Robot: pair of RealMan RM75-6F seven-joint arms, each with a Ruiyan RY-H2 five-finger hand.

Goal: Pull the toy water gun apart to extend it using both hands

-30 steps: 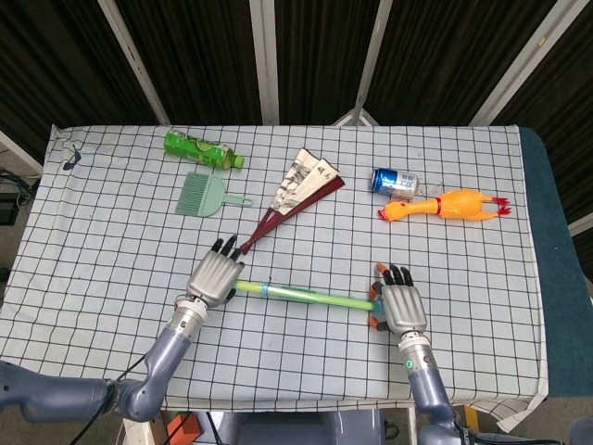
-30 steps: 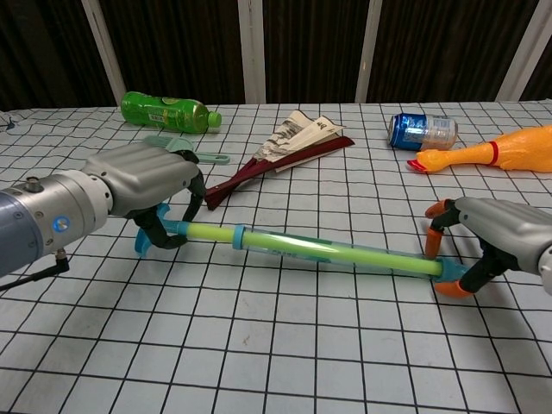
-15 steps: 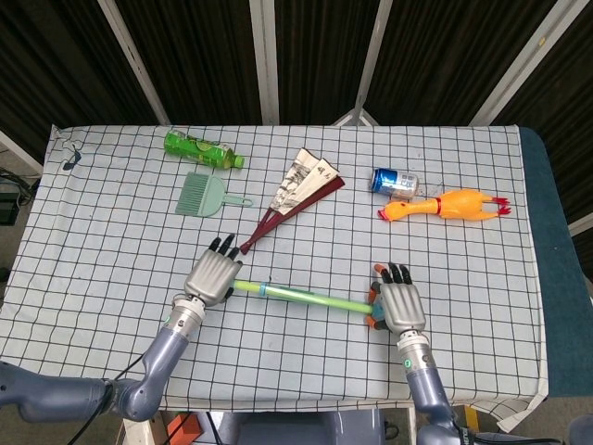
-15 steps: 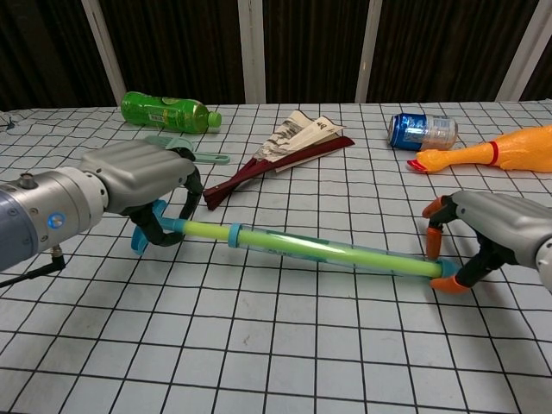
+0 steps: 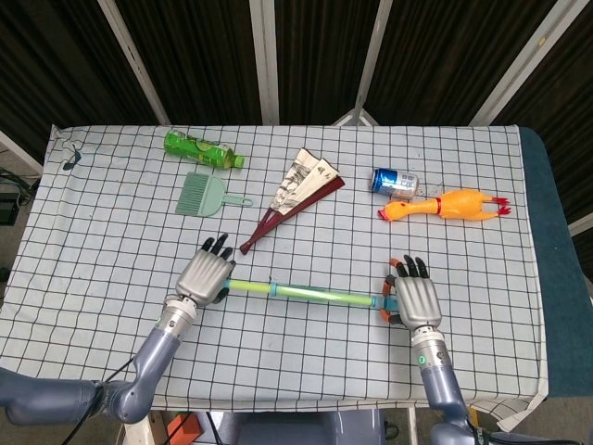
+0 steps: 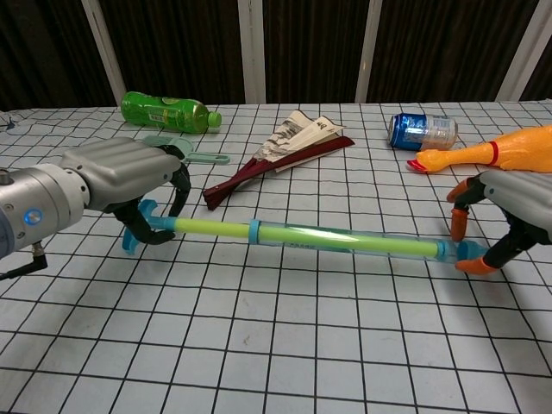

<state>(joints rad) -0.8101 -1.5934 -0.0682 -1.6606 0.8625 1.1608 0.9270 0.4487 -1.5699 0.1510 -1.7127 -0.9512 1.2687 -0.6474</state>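
I have the gun (image 6: 336,239) lying across the near middle of the table (image 5: 111,241), one end in each hand, and it looks only partly drawn out: a thin green rod runs from the blue collar to my left. My left hand (image 6: 121,177) is curled round the blue handle at the rod's end; my right hand (image 6: 509,211) pinches the blue-tipped end of the clear barrel between thumb and fingers. Both are clamped on the toy.

I judge it light, hollow plastic, stiff along its length but easy to bend or snap at the collar if I pull off-axis. The smooth barrel would be slippery, so the two end fittings are the right places to hold, and I'd keep the pull straight along the tube.

Counting what's on the cloth: one gun, one green bottle (image 5: 202,149), one green dustpan (image 5: 202,195), one folded fan (image 5: 295,192), one can (image 5: 396,182), one rubber chicken (image 5: 449,205). Two hands, both busy.
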